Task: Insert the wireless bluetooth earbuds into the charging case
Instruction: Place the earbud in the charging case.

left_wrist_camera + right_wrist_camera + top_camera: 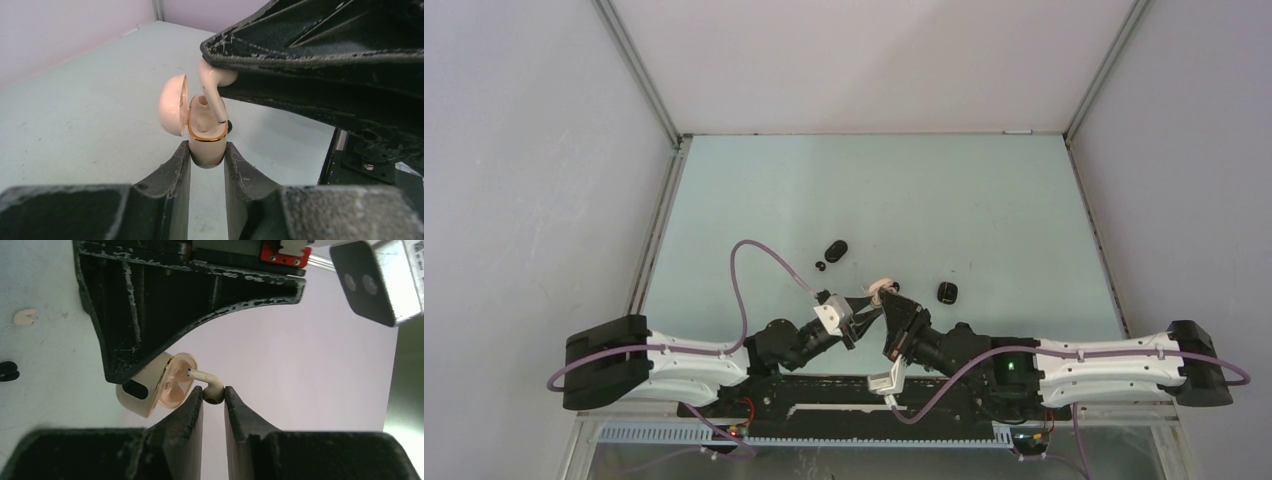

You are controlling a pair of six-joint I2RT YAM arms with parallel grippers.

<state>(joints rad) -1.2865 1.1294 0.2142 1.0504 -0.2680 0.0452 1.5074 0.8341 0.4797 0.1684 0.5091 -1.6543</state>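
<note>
My left gripper [207, 156] is shut on the lower body of a cream charging case [206, 145] with a gold rim, held upright above the table with its lid [172, 104] swung open to the left. Pinched by its rounded head in my shut right gripper [214, 394] is a whitish earbud [201, 375]. Its stem [216, 100] slants down into the case's open mouth, the tip at the gold rim. From above, both grippers meet at the cream case [885, 289] near the table's front middle. Another whitish earbud [24, 316] lies loose on the table.
A black oval case [835, 249] and a tiny black earbud [821, 266] lie on the pale green table behind the left gripper. A second black piece [948, 292] lies to the right of the grippers. White walls enclose the table on three sides.
</note>
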